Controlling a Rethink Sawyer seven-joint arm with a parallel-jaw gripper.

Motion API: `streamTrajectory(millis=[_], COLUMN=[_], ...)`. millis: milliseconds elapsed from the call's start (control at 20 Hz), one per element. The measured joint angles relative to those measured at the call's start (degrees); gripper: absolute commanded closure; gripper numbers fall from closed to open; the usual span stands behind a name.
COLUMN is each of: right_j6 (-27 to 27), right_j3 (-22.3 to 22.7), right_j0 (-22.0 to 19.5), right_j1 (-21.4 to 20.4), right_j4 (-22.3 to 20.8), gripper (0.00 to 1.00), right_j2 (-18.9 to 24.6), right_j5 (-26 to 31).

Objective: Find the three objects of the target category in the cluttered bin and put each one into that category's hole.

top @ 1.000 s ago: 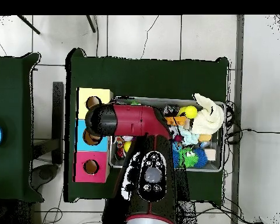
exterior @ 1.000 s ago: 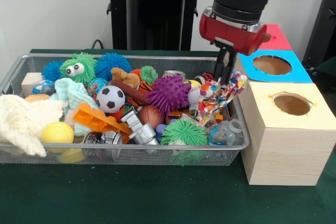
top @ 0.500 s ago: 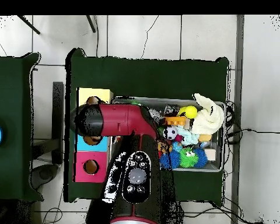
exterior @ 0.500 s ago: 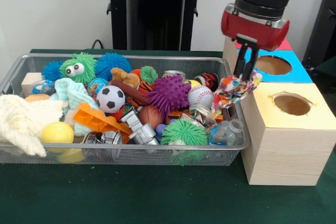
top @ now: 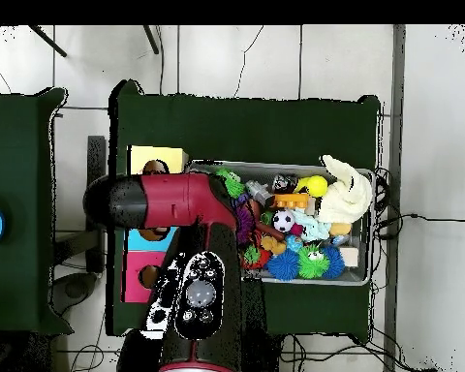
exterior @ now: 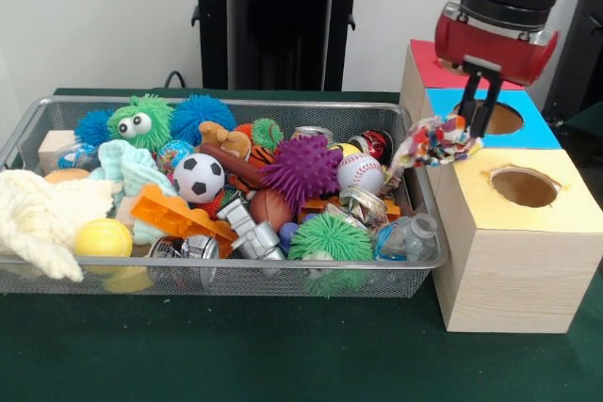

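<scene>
My gripper (exterior: pixel 474 125) hangs just past the right end of the wire bin (exterior: pixel 217 266), shut on a multicoloured knotted fabric toy (exterior: pixel 432 143). The toy dangles in the air in front of the blue-topped box, beside its hole (exterior: pixel 496 118). Nearer the camera is the yellow-topped box with its hole (exterior: pixel 524 186); the red-topped box (exterior: pixel 430 61) stands behind. In the overhead view the red arm (top: pixel 173 201) covers the gripper, the toy and most of the boxes; parts of all three box tops show.
The bin is packed with toys: a purple spiky ball (exterior: pixel 303 167), a soccer ball (exterior: pixel 199 177), a baseball (exterior: pixel 359 172), a green spiky ball (exterior: pixel 330 236), a yellow ball (exterior: pixel 103 237), a white cloth (exterior: pixel 38 218). The black pedestal (exterior: pixel 273 21) rises behind.
The gripper has carried the fabric toy right from over the bin's right end to the blue box's edge.
</scene>
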Motion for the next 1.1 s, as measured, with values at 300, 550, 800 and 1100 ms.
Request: streamTrajectory(millis=[300,550,800,1100], right_j6=[0.00,0.00,0.00,0.00], right_j3=[-1.33,-2.41,-3.00,-3.59], right_j0=[1.12,1.84,2.99,3.60], right_j1=[0.09,0.09,-0.11,-0.25], right_j4=[0.53,0.98,1.93,2.78], gripper=[1.00,1.00,1.00,1.00], right_j2=[-0.08,-0.36,-1.02,-1.76], right_j5=[2.44,4.21,6.33,8.55])
